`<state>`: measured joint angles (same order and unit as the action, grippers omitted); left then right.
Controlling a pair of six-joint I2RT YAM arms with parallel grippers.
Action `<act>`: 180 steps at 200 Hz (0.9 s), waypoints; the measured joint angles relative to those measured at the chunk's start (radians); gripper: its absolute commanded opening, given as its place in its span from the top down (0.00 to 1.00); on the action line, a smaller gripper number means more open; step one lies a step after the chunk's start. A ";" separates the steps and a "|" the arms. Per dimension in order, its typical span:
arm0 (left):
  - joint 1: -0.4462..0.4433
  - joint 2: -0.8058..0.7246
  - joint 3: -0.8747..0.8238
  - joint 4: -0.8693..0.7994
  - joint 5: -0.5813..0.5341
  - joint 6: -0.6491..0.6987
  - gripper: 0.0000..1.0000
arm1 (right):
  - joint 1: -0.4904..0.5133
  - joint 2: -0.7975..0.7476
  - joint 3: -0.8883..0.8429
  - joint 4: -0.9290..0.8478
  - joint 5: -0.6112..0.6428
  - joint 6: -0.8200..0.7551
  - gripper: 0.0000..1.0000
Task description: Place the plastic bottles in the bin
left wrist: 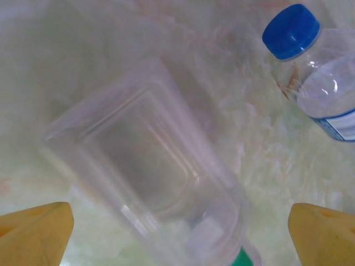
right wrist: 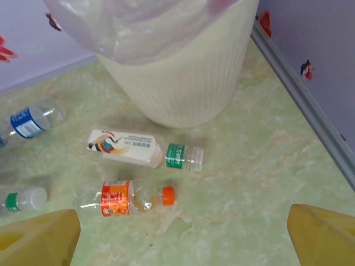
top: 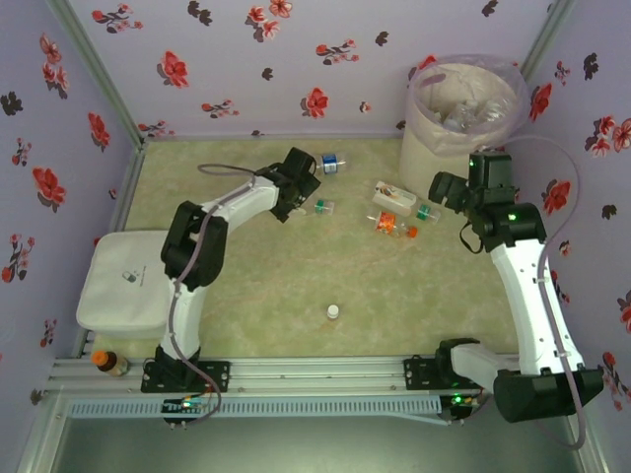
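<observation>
The bin (top: 463, 118) stands at the back right, lined with a pink bag, with clear bottles inside. My left gripper (top: 304, 197) is open and low over a clear bottle with a green label (top: 321, 207). In the left wrist view that bottle (left wrist: 150, 166) lies blurred between the yellow fingers (left wrist: 36, 233), and the gripper (left wrist: 180, 238) is not touching it. A blue-capped bottle (left wrist: 316, 72) lies just beyond. My right gripper (top: 446, 192) hovers open beside the bin (right wrist: 183, 72), empty (right wrist: 180, 244). Below it lie an orange-labelled bottle (right wrist: 127, 198), a white-labelled one (right wrist: 125, 147) and a green-labelled one (right wrist: 183, 157).
A flat white box (top: 123, 281) sits at the front left, with a small brown bottle (top: 110, 363) on the rail near it. A lone white cap (top: 333, 311) lies front centre. Floral walls close in the table on three sides, and a metal rail (right wrist: 305, 94) runs behind the bin.
</observation>
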<state>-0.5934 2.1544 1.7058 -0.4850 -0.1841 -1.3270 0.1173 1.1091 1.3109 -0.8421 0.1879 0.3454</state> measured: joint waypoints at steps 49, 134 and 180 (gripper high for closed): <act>0.011 0.071 0.014 0.006 0.020 -0.013 0.22 | -0.005 -0.011 -0.039 0.008 -0.026 0.000 0.03; 0.013 -0.097 -0.155 0.053 0.036 0.096 0.42 | 0.035 -0.035 -0.203 0.177 -0.443 0.074 0.25; 0.024 -0.456 -0.462 0.308 0.211 0.340 0.56 | 0.203 0.124 -0.216 0.360 -0.741 0.094 0.32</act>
<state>-0.5690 1.6985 1.2442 -0.1772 0.0265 -0.9871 0.3199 1.2327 1.0950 -0.4816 -0.5529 0.4393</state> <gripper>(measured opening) 0.714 0.690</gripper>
